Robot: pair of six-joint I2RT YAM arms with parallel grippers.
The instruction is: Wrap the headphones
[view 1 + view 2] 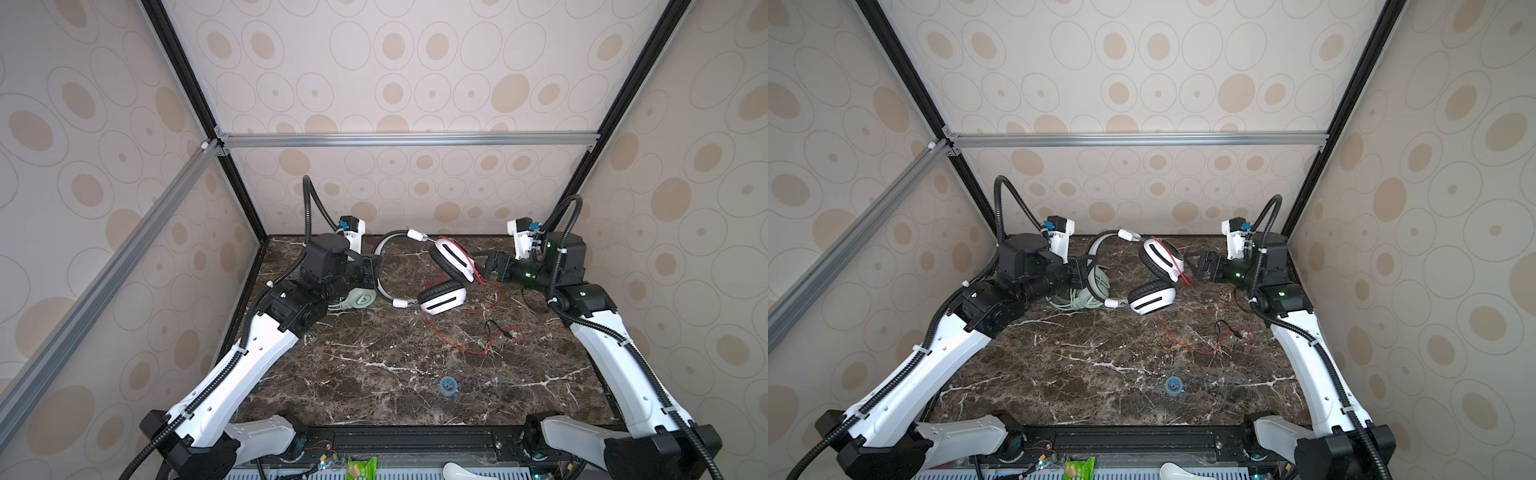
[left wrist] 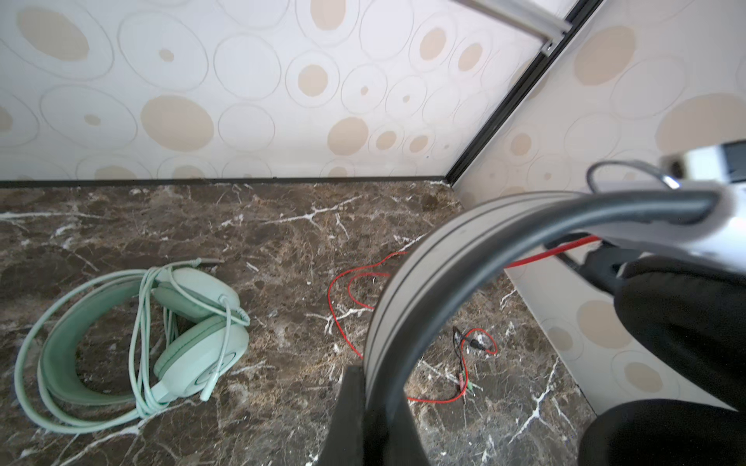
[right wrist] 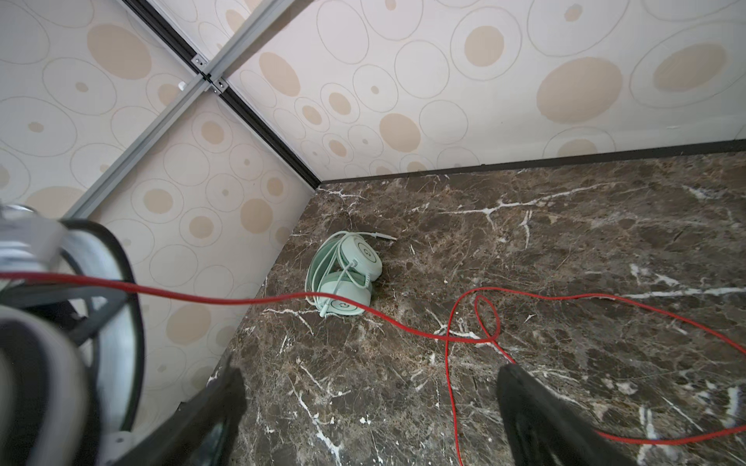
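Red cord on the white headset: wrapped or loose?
Loose. The red cord sprawls in open loops over the marble table, not wound round the white-and-black headphones.

L arm (image 1: 266, 345) extended fwd, wrist bent inward | L gripper (image 1: 372, 272) jaws clamped shut, pointing twd centre | R arm (image 1: 598, 332) extended fwd, wrist bent inward | R gripper (image 1: 484, 266) jaws wide apart, facing L gripper

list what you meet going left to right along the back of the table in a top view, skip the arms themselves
mint green headphones → white-and-black headphones → right tool, jaws apart
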